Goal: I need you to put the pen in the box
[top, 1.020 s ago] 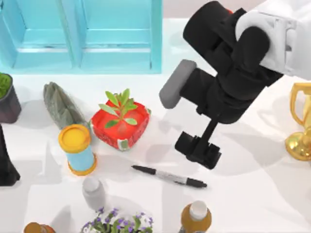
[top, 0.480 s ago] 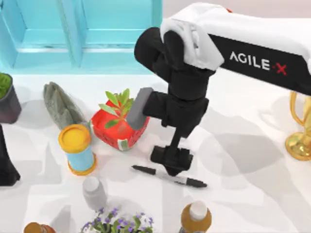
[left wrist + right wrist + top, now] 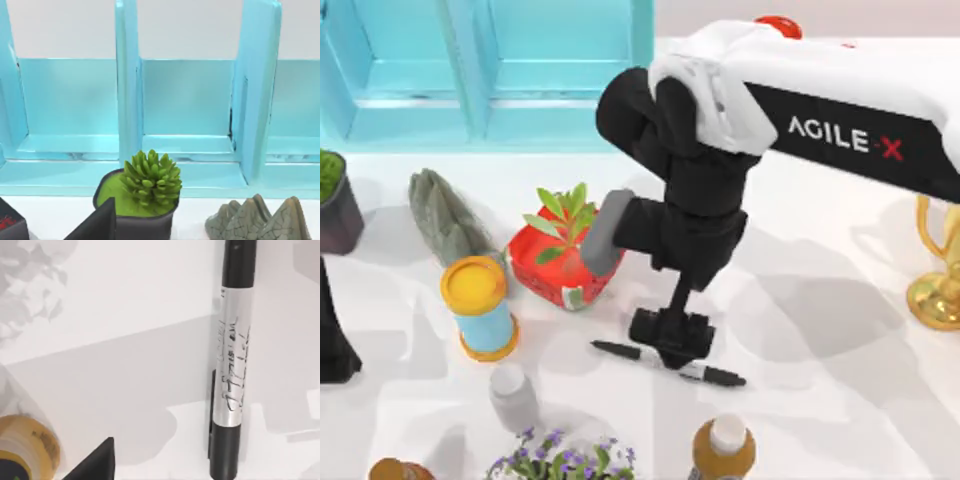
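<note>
The right arm reaches in from the top view's right side, its white upper link slanting across the table and its black forearm section bending down steeply toward the tabletop. The right gripper (image 3: 670,345) points straight down and sits low, directly over the middle of the pen (image 3: 705,373), which serves here only as a marker of place. From above, the wrist block hides the fingertips, so their spread cannot be read. The left arm is parked at the table's left edge, well apart from the pen, a dark piece of it showing there.
</note>
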Robot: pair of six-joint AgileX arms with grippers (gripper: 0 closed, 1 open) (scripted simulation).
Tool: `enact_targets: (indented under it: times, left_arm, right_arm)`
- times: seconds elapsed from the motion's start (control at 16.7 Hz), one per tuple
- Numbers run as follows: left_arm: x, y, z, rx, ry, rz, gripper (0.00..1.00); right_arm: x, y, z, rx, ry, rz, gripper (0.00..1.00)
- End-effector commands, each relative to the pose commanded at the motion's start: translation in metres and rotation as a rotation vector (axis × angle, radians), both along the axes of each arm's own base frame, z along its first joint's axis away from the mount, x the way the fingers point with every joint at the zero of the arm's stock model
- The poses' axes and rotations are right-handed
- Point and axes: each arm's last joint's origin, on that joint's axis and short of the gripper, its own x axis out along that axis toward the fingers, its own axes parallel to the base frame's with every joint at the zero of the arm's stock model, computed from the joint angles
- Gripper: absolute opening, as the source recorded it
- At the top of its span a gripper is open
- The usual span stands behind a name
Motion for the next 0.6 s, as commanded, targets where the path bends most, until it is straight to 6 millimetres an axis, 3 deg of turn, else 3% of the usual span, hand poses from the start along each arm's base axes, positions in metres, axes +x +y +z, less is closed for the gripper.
enact_targets:
  times: [0.42, 0.6]
  left_arm:
    - [0.000, 0.000, 0.000, 0.000, 0.000, 0.000, 1.00]
    - [0.000, 0.000, 0.000, 0.000, 0.000, 0.000, 1.00]
  right_arm:
    - [-0.012, 0.004, -0.078, 0.006, -0.005, 0.002, 1.00]
    - [-0.015, 0.004, -0.087, 0.003, -0.002, 0.001, 1.00]
